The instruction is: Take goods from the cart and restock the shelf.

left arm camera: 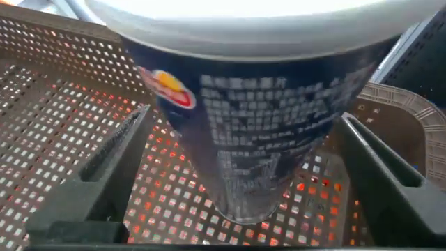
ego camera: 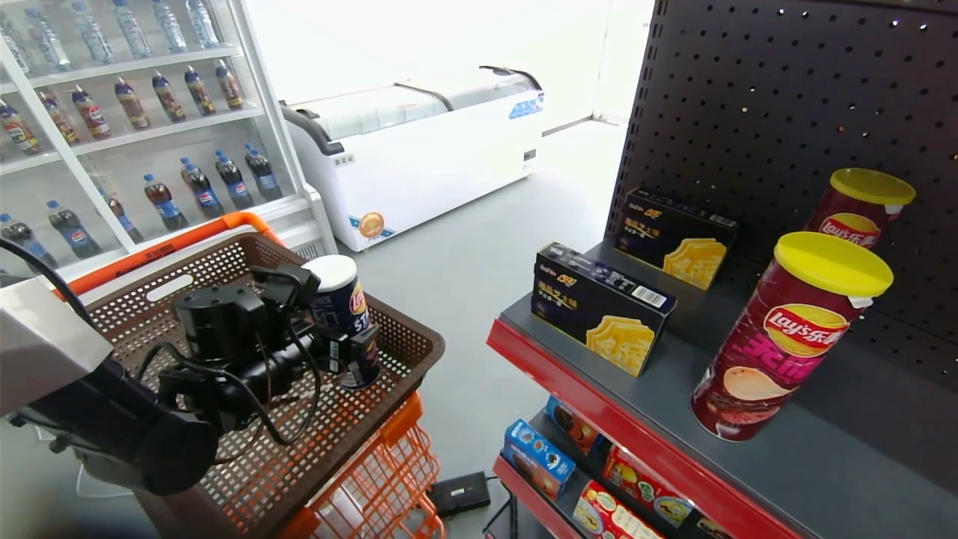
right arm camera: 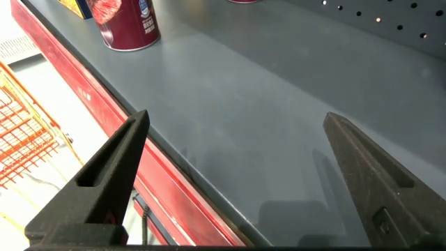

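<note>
Navy-blue, white-lidded chip can (ego camera: 338, 299) is standing upright in the brown cart basket (ego camera: 408, 340), the left gripper (ego camera: 348, 352) straddling it with fingers spread to either side. The right gripper (right arm camera: 233, 174) is hovering, spread wide, over the grey shelf (right arm camera: 279, 97), near a maroon chip can (right arm camera: 129, 28).

Your head camera looks forward and down: cart (ego camera: 419, 340) lower left, shelf (ego camera: 861, 464) right. Your left wrist camera sits close over the cart's blue can (left arm camera: 258, 139); the right one hangs low over that same shelf.
</note>
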Robot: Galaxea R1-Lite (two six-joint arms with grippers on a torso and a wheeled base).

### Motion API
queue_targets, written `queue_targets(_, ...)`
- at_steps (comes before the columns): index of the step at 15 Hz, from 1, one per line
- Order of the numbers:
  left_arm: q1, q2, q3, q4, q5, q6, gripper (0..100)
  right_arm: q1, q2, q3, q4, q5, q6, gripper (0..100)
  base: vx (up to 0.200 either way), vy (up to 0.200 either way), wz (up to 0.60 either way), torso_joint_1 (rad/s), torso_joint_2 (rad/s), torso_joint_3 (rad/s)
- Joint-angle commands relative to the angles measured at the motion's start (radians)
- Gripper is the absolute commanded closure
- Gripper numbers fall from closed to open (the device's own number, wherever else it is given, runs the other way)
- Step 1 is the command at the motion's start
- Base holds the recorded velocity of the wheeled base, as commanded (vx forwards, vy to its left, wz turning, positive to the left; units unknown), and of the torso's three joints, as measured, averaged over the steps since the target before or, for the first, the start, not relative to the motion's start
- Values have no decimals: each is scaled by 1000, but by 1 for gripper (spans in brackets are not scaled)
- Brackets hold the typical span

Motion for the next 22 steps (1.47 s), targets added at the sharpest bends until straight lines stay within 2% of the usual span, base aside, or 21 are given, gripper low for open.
queue_targets(1, -4, 29, -7, -5, 0, 0, 0, 0, 1, 0, 0, 0, -1, 0, 0, 0, 0, 0, 0, 0)
queue_targets(3, -5, 48, -13, -16, 0, 0, 0, 0, 1, 0, 0, 0, -1, 0, 0, 0, 0, 0, 0, 0)
queue_targets(4, -4, 55, -22, -19, 0, -2, 100, 0, 1, 0, 0, 0, -1, 0, 0, 0, 0, 0, 0, 0)
queue_targets(10, -1, 63, -41, -41, -2, 3, 100, 0, 1, 0, 0, 0, -1, 0, 0, 0, 0, 0, 0, 0)
queue_targets(12, -10, -23, -42, -27, -8, 9, 100, 0, 1, 0, 0, 0, -1, 0, 0, 0, 0, 0, 0, 0)
queue_targets(14, -25, -109, -42, 27, -39, 8, 100, 0, 1, 0, 0, 0, -1, 0, 0, 0, 0, 0, 0, 0)
queue_targets(15, -27, -169, -42, 96, -68, 9, 100, 0, 1, 0, 0, 0, -1, 0, 0, 0, 0, 0, 0, 0)
queue_targets(17, -27, -327, -42, 305, -151, 9, 100, 0, 1, 0, 0, 0, -1, 0, 0, 0, 0, 0, 0, 0)
queue_targets(19, -47, -445, -42, 450, -189, 8, 100, 0, 1, 0, 0, 0, -1, 0, 0, 0, 0, 0, 0, 0)
queue_targets(22, -73, -558, -36, 593, -203, 0, 100, 0, 1, 0, 0, 0, -1, 0, 0, 0, 0, 0, 0, 0)
